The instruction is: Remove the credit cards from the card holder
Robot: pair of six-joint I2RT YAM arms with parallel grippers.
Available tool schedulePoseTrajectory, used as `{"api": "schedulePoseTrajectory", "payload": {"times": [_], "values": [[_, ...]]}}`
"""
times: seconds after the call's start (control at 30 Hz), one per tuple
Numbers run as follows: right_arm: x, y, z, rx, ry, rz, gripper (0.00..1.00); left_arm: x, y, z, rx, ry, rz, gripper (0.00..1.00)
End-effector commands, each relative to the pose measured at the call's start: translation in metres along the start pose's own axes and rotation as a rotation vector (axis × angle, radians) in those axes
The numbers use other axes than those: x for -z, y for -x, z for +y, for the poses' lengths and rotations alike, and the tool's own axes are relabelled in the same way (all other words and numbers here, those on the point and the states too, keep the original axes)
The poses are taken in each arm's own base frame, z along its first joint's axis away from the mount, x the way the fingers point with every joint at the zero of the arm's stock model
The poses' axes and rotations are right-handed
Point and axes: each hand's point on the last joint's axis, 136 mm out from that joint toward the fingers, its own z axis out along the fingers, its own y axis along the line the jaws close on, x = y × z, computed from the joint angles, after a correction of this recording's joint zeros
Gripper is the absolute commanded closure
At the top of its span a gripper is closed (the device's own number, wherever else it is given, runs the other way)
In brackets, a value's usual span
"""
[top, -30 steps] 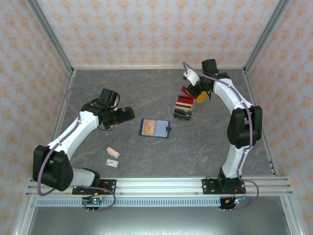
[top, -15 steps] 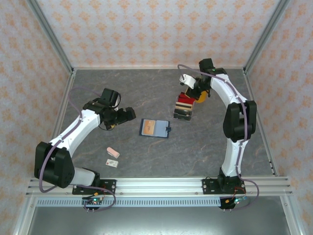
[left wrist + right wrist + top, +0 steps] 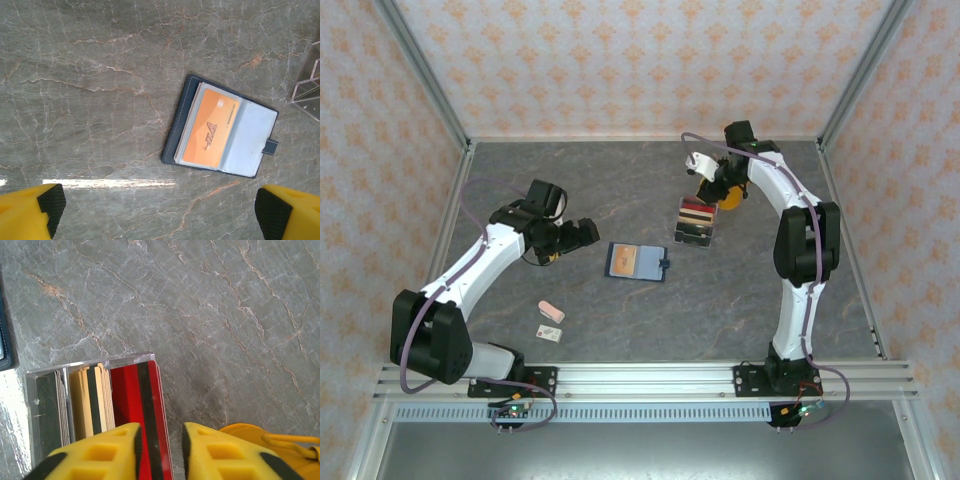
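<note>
The orange card (image 3: 210, 131) in the open card holder (image 3: 172, 137) carries slanted letters across its middle that look like "VIP". A line of fine print beside them is too small to read. The marks on the small white card (image 3: 550, 333) at the near left of the worktop (image 3: 740, 300) cannot be read.

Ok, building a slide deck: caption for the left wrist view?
Wide-open left gripper facing the open card holder, one orange credit card in its pocket.

Grey marbled table (image 3: 570, 180), orange-patterned walls (image 3: 620, 60)
</note>
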Motion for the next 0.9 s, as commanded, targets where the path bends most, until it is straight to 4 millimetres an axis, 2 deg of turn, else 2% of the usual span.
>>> {"api": "schedulePoseTrajectory", "payload": {"times": [0.0,0.2,0.43,0.53,0.63,0.77,0.87], "values": [[0.011,0.018,-0.001,0.003,-0.020,-0.044,0.69,0.002,0.004,-0.003,0.005,-0.016,-0.006,0.00],[0.036,0.046,0.013,-0.153,-0.022,-0.111,0.65,0.001,0.003,-0.003,0.010,-0.023,-0.007,0.00],[0.047,0.076,0.051,-0.545,-0.056,-0.219,0.64,-0.003,0.000,0.000,0.017,-0.024,-0.008,0.00],[0.039,0.074,0.070,-0.746,-0.085,-0.191,0.67,-0.007,-0.003,0.001,0.021,-0.027,0.000,0.00],[0.025,0.065,0.094,-0.898,-0.092,-0.139,0.70,-0.010,-0.005,0.002,0.025,-0.033,0.006,0.00],[0.001,0.058,0.126,-1.135,-0.032,-0.134,0.66,-0.016,-0.008,0.002,0.026,-0.044,0.019,0.00],[-0.021,0.065,0.158,-1.177,0.047,-0.085,0.64,-0.021,-0.010,0.000,0.029,-0.050,0.028,0.00]]}}
